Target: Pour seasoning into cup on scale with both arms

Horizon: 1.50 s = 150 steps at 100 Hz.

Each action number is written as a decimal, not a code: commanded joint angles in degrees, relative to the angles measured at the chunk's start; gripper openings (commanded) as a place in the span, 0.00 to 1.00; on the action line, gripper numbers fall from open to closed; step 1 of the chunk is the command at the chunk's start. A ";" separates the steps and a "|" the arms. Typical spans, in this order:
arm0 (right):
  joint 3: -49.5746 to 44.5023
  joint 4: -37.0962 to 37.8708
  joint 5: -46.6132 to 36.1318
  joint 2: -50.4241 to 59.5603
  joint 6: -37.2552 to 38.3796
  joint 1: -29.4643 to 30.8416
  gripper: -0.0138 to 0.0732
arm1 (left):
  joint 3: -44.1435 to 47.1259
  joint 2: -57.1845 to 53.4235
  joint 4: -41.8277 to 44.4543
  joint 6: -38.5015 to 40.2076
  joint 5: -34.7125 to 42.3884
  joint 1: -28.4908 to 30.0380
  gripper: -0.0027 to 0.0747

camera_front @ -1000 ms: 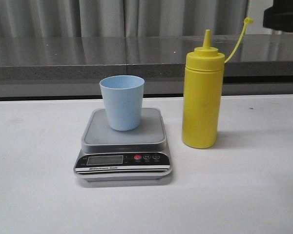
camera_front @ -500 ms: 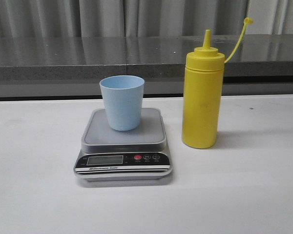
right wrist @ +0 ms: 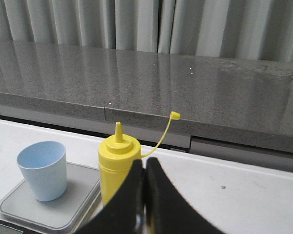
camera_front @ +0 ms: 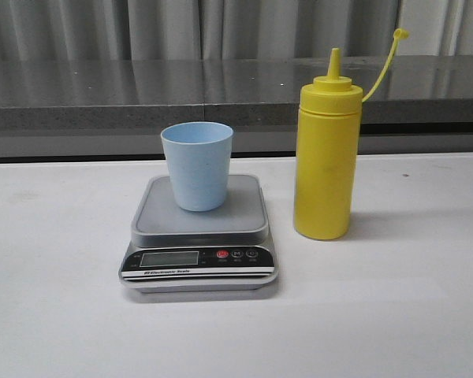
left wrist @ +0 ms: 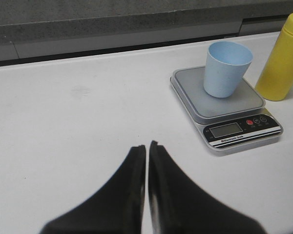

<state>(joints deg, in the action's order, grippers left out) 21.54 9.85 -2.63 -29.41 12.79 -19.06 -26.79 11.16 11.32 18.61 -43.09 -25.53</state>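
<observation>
Front view: the scale (camera_front: pixel 199 234) sits flat on the white table (camera_front: pixel 394 315), its black front panel with the LCD and the red button facing the camera. The cup (camera_front: pixel 197 165) stands upright on the scale's platform, toward the back of it and a little left of centre, its mouth open upward. The seasoning (camera_front: pixel 325 150) stands upright on the table just to the right of the scale, apart from it, nozzle pointing up and the thin cap strap arcing away to the right. Neither arm shows in this view. Behind the scale runs a dark grey counter (camera_front: pixel 142 90) with grey curtains above it.

In the left wrist view the left gripper (left wrist: pixel 147 146) hangs over bare table, well to the left of the scale, its two black fingers pressed almost together with only a thin slit between them and nothing held.

In the right wrist view the right gripper (right wrist: pixel 145 163) is raised to the right of the scale, its fingers likewise closed against each other and empty, their tips overlapping the seasoning bottle in the picture; whether they touch it cannot be told.
</observation>
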 commanded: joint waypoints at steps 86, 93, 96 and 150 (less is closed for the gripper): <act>-22.91 -9.22 -12.70 21.57 -10.14 13.47 0.08 | -1.39 0.67 0.49 0.23 3.90 0.20 0.05; -23.11 -8.51 -10.80 23.36 -9.52 15.47 0.08 | -1.39 0.67 0.49 0.23 3.90 0.20 0.05; -23.11 -8.07 -10.16 24.16 -9.14 16.41 0.08 | -1.39 0.67 0.49 0.23 3.90 0.20 0.05; -23.11 -5.82 -2.14 30.86 -7.38 19.11 0.08 | -1.39 0.67 0.49 0.23 3.90 0.20 0.05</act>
<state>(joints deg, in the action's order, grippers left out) -1.62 3.28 -0.57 0.52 5.28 -0.34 -26.79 11.16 11.32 18.61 -43.18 -25.53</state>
